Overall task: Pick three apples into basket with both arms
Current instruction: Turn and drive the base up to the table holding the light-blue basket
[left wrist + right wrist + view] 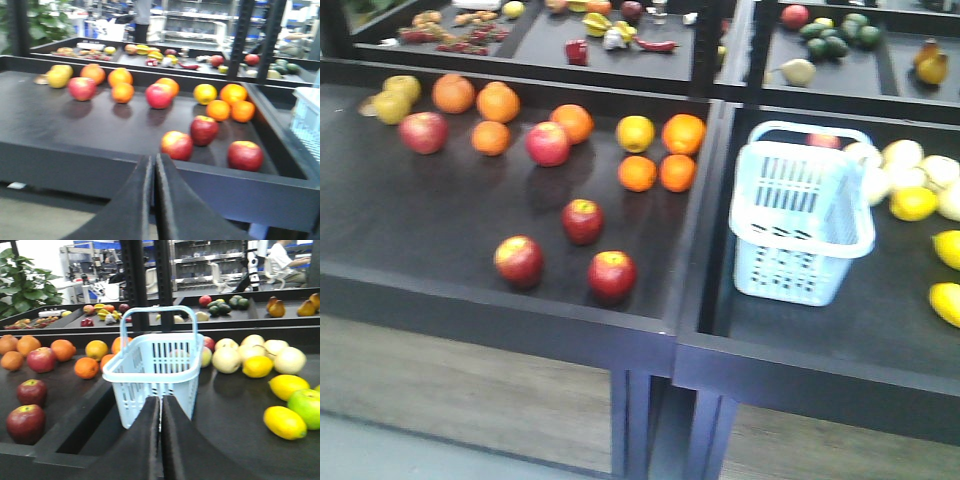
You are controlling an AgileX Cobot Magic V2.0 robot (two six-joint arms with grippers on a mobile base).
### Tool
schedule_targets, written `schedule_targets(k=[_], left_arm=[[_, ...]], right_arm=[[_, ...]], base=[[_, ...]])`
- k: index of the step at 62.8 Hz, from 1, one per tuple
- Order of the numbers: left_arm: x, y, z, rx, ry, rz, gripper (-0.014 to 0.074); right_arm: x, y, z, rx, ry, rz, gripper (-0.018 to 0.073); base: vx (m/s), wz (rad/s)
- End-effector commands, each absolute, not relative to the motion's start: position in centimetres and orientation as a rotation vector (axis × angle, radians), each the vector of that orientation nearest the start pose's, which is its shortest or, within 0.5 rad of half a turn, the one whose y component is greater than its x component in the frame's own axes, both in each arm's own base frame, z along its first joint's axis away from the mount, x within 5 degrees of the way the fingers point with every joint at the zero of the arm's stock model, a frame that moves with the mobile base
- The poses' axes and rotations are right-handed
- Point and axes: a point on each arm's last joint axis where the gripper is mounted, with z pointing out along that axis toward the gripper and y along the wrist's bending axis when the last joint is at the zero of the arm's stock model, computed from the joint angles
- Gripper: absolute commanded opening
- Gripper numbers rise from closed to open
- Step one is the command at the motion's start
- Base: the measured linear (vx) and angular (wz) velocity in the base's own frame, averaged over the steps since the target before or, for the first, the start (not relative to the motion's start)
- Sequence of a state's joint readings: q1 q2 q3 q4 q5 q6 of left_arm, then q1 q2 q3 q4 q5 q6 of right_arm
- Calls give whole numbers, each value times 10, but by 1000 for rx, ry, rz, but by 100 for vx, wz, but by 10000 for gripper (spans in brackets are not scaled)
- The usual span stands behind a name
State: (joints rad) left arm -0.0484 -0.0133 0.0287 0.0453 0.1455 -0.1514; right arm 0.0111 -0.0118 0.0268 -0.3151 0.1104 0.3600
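Three dark red apples lie near the front of the left tray: one [519, 260] at the front left, one [582, 220] behind it, one [611, 275] at the front right. The left wrist view shows them [177, 145] [204, 130] [245, 155] beyond the tray's front wall. My left gripper [152, 161] is shut and empty, outside that wall. The pale blue basket [785, 270] stands in the right tray with nothing visible inside. My right gripper [160, 401] is shut and empty, well short of the basket [135, 395]. Neither gripper shows in the front view.
Oranges [497, 102] and two pinker apples [423, 132] [548, 143] sit at the back of the left tray. Yellow and pale fruits [913, 203] lie right of the basket. A raised divider [712, 210] separates the trays. More produce trays [620, 40] stand behind.
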Motion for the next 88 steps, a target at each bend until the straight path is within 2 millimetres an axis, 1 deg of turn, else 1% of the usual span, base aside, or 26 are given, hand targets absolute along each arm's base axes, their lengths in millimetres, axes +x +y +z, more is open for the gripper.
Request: schedule_targets(k=[1, 45, 88], left_arm=[[54, -2, 208, -48, 1527, -125, -6], [54, -2, 208, -48, 1527, -125, -6], [54, -2, 208, -48, 1527, -125, -6]], right_arm=[[56, -1, 197, 22, 1538, 16, -5], [56, -1, 197, 22, 1538, 16, -5], [56, -1, 197, 22, 1538, 16, -5]], base=[[2, -32], [2, -33], [7, -18]])
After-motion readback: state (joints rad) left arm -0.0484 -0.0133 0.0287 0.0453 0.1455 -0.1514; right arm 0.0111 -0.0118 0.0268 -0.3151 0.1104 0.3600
